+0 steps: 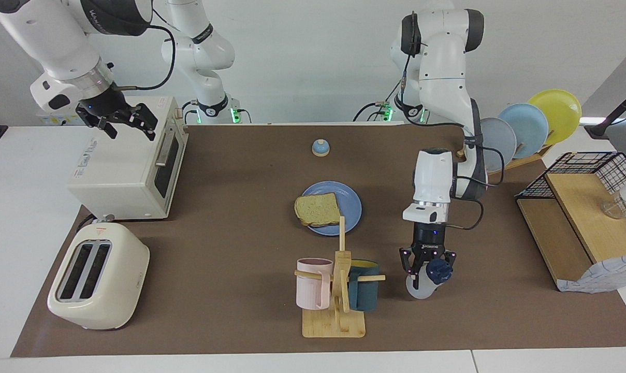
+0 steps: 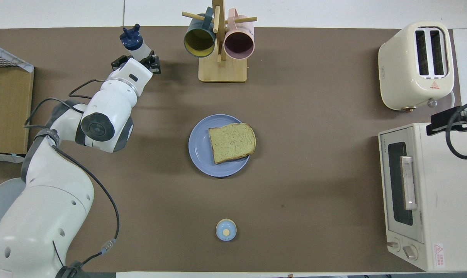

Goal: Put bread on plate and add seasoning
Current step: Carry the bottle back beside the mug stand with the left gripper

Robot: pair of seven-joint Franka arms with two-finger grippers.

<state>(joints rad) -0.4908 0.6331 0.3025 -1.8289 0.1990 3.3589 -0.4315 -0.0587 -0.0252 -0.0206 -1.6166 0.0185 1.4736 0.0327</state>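
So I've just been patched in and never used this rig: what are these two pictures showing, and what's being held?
Two robot arms share one table. One picture faces them from across it; the other looks down from above their end. The bread lies on the blue plate mid-table. The left gripper is shut on the seasoning bottle, low beside the mug rack; whether the bottle touches the table is unclear. The right gripper waits open above the toaster oven. Also there: a toaster, a bell and upright plates.
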